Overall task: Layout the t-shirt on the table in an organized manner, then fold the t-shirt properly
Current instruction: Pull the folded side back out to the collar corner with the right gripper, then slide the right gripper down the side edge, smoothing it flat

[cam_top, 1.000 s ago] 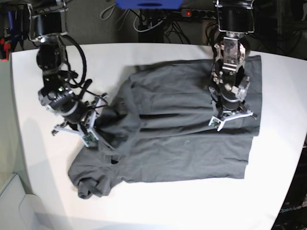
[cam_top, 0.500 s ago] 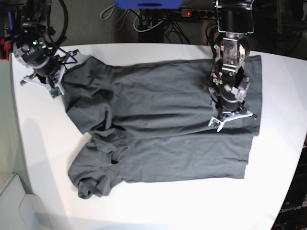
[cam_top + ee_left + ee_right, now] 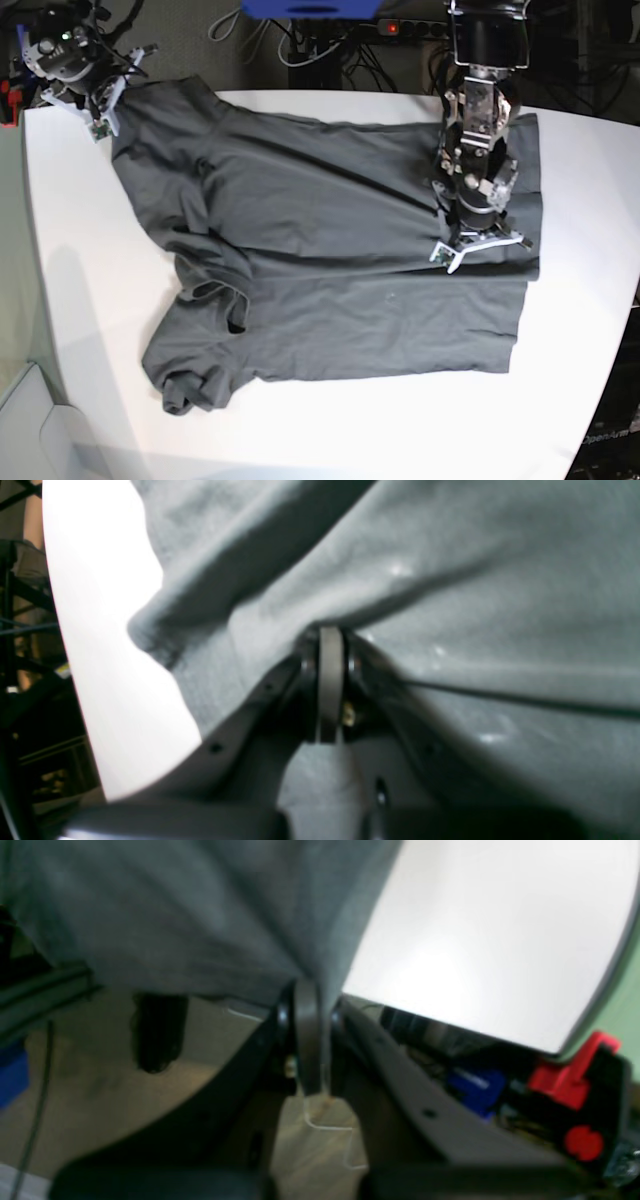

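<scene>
The dark grey t-shirt (image 3: 330, 250) lies mostly spread over the white table (image 3: 330, 430), one sleeve bunched at the front left (image 3: 190, 385). At the table's far left corner my right gripper (image 3: 116, 92) is shut on the shirt's edge and holds it stretched and lifted. The right wrist view shows its jaws (image 3: 310, 995) pinching grey cloth (image 3: 175, 915) beside the table's edge (image 3: 475, 940). My left gripper (image 3: 480, 242) is shut on the shirt at the right side, pressed down on it. In the left wrist view, cloth (image 3: 450, 605) puckers around that gripper (image 3: 330, 640).
Cables lie behind the table, next to a blue object (image 3: 310, 8). A red clamp (image 3: 575, 1080) sits below the table's left corner. Bare table (image 3: 100, 630) runs along the front and left.
My right gripper has pulled the folded-over part of the shirt from mid-table to the far left corner, opening it out. The left gripper has stayed put.
</scene>
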